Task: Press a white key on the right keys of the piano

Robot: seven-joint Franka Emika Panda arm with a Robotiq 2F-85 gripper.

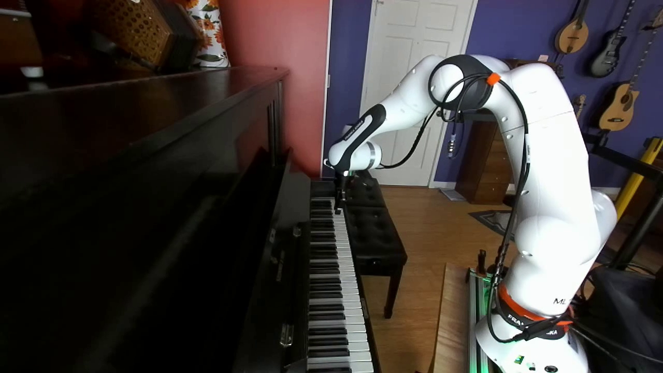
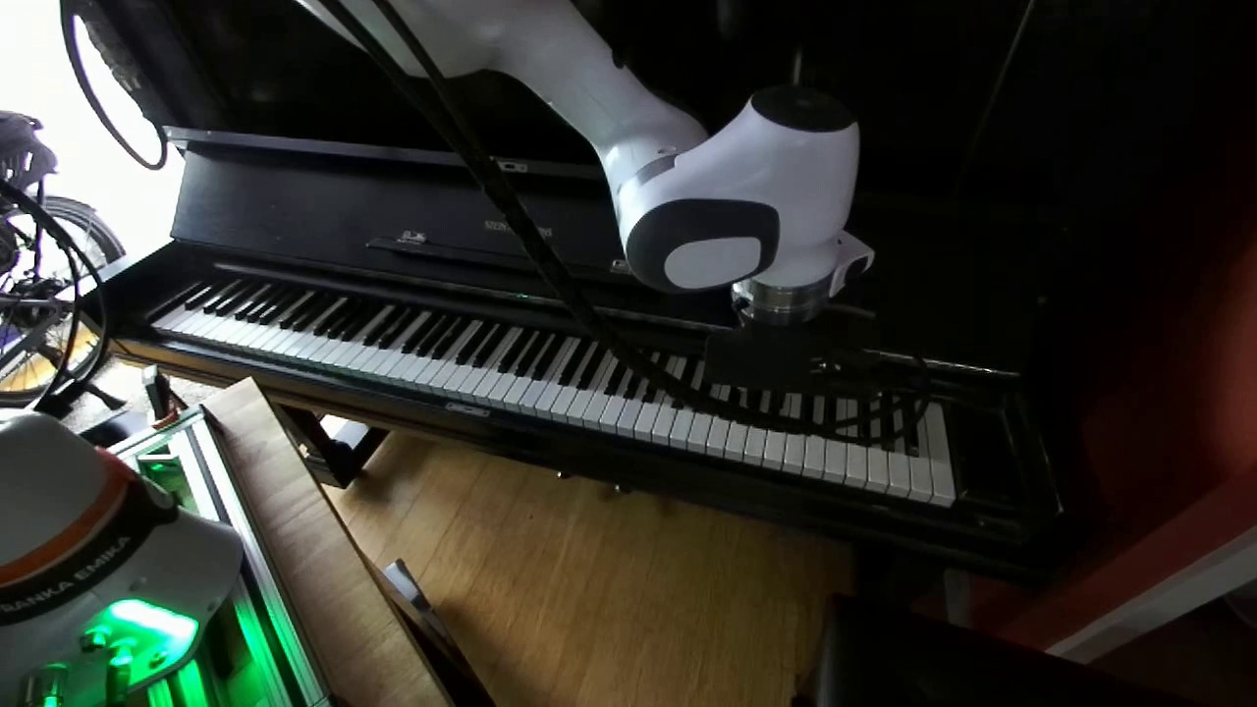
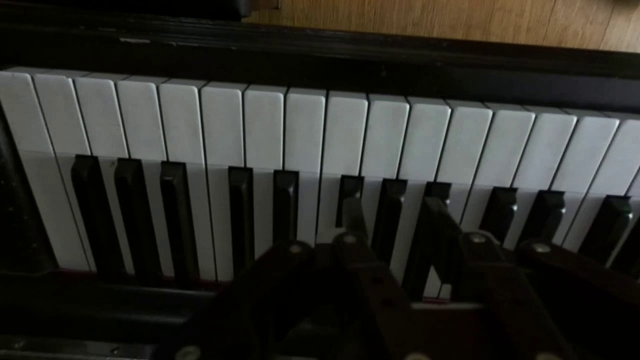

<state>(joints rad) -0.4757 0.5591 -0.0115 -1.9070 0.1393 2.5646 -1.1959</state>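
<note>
Wrist view: you have one gripper (image 3: 393, 210), entering from the bottom edge, with two fingers (image 3: 356, 220). Its jaws stand part-way apart and grip nothing; keys show through the gap. The right keys (image 3: 265, 130) lie beneath the jaws and to both sides: you count sixteen white keys (image 3: 346, 132) and twelve black keys (image 3: 241, 215), the last of each cut by the right edge. Five black keys stand left of the jaws, two behind the fingers, one between, four to the right. Whether either fingertip touches a key, you cannot tell.

In an exterior view: one arm (image 1: 549, 129) holds your gripper at the far end of the one piano (image 1: 171, 129). One black padded bench (image 1: 370, 228) is just beside the jaws, to their right. One white door (image 1: 414, 46) stands well behind them; at least three stringed instruments (image 1: 616, 106) are well to their right.

In an exterior view: one bicycle (image 2: 29, 304), partly shown, is well left of the jaws, which are too dark to read. The right keys run below them.
</note>
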